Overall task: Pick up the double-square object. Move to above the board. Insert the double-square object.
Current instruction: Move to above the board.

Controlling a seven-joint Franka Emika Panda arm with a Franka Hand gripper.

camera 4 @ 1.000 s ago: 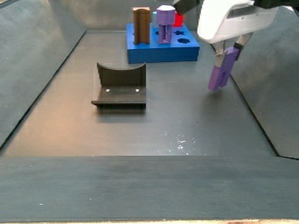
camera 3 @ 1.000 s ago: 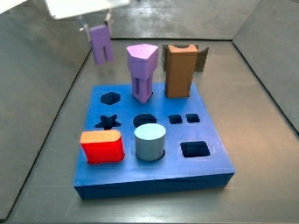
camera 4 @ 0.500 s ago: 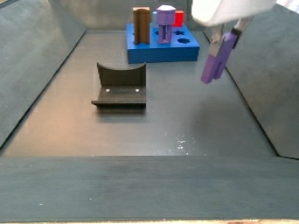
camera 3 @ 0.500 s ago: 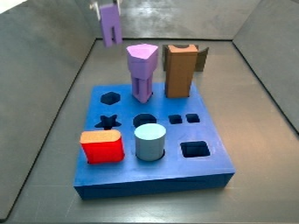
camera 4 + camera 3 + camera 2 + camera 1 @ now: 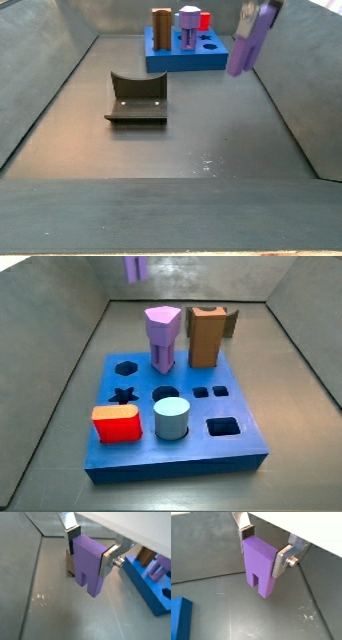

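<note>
My gripper [image 5: 264, 548] is shut on the double-square object [image 5: 261, 569], a light-purple block hanging slot-down between the silver fingers, clear of the floor. Both wrist views show this; the gripper [image 5: 89, 548] grips the object [image 5: 88, 569] near its flat top. In a side view the object [image 5: 135, 266] hangs at the picture's upper edge, beyond the board's far side, with the gripper out of frame. In a side view the object [image 5: 251, 40] hangs beside the blue board [image 5: 201, 58]. The board [image 5: 174, 451] has open hexagon, star, circle and square holes.
On the board stand a purple pentagonal peg [image 5: 162, 336], a brown block [image 5: 207, 336], a red block [image 5: 116, 423] and a pale blue cylinder [image 5: 171, 418]. The fixture [image 5: 136, 98] stands on the floor. Grey walls enclose the floor.
The gripper has risen with the double-square object and carried it farther from the board; its body has left both side views.
</note>
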